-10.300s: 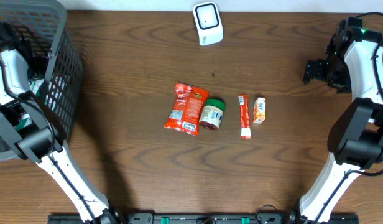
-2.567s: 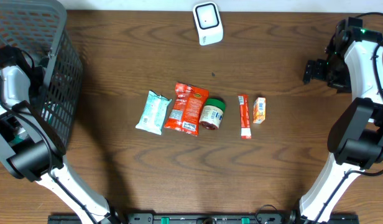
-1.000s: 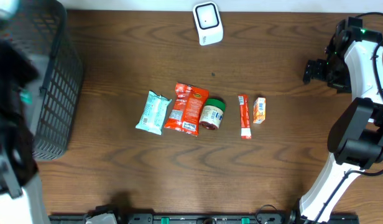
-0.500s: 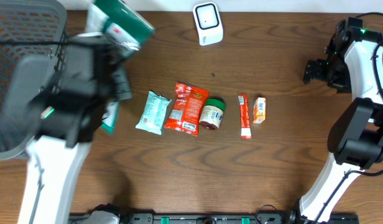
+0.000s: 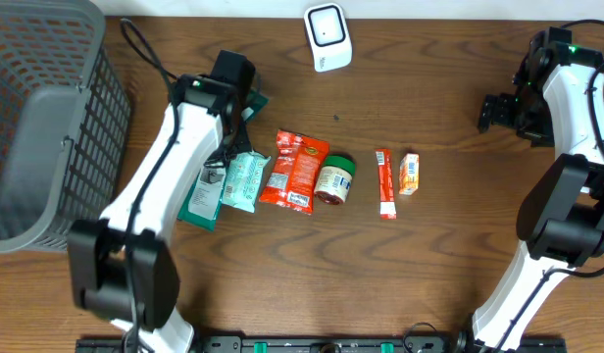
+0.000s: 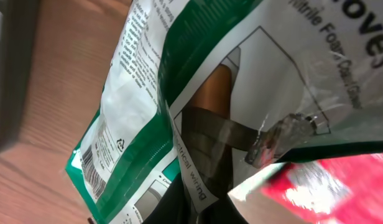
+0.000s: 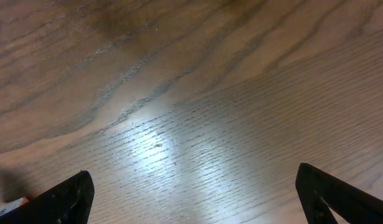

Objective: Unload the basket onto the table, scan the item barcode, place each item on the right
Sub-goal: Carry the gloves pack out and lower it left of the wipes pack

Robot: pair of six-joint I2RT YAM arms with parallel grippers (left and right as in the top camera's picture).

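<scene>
Left pincer (image 5: pixel 227 139): clenched on the green-and-white glove pack (image 5: pixel 197 204), just left of the item row.
Glove pack: low over the surface (image 5: pixel 282 275), its lower end beside the teal wipes pack (image 5: pixel 245 178); the left wrist view shows a barcode (image 6: pixel 95 171) on its white panel.
Right pincer (image 5: pixel 490 110): released, jaws wide over bare wood at the far right.
Scanner (image 5: pixel 327 37): white, at the far edge, well apart from the glove pack.
Row: wipes pack, red snack bag (image 5: pixel 297 172), green-lidded jar (image 5: pixel 334 179), red stick sachet (image 5: pixel 384 182), orange carton (image 5: pixel 409 174).
Basket (image 5: pixel 47 118): grey, far left.
</scene>
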